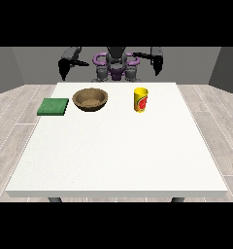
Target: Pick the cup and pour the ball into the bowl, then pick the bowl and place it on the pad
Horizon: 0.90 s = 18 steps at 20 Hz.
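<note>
Grey walls and a pale plank floor surround the white table [118, 155], which fills most of the front view, with the robot [116, 64] small behind its far edge. At the view's left, one hand [65, 68] hangs above and behind the table's far left corner, touching nothing; its fingers point downward, but whether they are relaxed or curled cannot be told. Below that hand and a little nearer the camera lies the pad [53, 106], a flat green square by the table's left edge. Just beside the pad, to its right, sits the bowl [91, 99], brown and upright, its hollow facing up; it is apart from the pad and well forward of the hand. Further right, past the robot's torso, stands the cup [141, 99], yellow with a red mark on its side, upright and apart from the bowl. It rests below and slightly left of the hand at the view's right [157, 63]. The ball cannot be seen from this view. That second hand hangs above the table's far edge, clear of the cup and of everything else; its fingers are too small to read as straight or curled.
</note>
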Motion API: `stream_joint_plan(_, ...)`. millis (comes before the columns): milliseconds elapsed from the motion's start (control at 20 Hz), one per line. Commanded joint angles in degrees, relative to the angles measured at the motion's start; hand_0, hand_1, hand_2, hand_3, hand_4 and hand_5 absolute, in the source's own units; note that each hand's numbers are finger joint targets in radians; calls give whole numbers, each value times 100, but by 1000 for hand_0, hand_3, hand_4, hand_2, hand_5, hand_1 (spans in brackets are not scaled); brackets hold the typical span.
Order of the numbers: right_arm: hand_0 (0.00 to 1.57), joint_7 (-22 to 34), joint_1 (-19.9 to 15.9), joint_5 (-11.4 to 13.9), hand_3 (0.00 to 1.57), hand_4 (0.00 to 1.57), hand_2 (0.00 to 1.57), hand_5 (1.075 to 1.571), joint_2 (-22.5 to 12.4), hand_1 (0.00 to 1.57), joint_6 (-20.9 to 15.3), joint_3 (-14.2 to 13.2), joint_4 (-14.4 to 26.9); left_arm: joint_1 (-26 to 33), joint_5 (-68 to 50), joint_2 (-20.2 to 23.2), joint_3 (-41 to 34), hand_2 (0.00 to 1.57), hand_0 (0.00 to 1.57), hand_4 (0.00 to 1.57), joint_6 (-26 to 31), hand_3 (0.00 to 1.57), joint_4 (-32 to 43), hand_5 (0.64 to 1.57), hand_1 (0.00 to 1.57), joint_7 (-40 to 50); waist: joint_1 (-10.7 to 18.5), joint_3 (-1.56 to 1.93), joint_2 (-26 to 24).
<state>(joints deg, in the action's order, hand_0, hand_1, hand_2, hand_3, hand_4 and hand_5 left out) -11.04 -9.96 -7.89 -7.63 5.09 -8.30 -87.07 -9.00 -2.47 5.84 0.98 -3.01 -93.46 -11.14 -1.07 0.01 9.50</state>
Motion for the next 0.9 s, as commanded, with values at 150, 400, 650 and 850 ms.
stream_joint_plan(150,0,-185,-418,-17,0,0,0,1560,-294,0,206,-227,709,-770,130,205,-436,0,0,0,103,0,1443,1257,0,-438,-132,-1,1)
stream_joint_plan(400,0,-528,-717,-317,0,0,0,1562,-696,0,627,-612,1186,-1051,214,130,-629,0,0,0,-48,0,2102,1244,0,-1192,-180,-1,310)
stream_joint_plan(650,0,-880,-751,-295,0,0,0,1564,-596,0,634,-634,1632,-1459,451,-131,-624,0,0,0,-435,0,2904,1232,0,-1659,-300,0,335)
stream_joint_plan(850,0,-874,-640,-365,0,0,0,1559,-608,0,830,-537,1398,-1559,287,-174,-1003,0,0,0,-523,0,3780,1276,0,-2597,-526,-3,482)
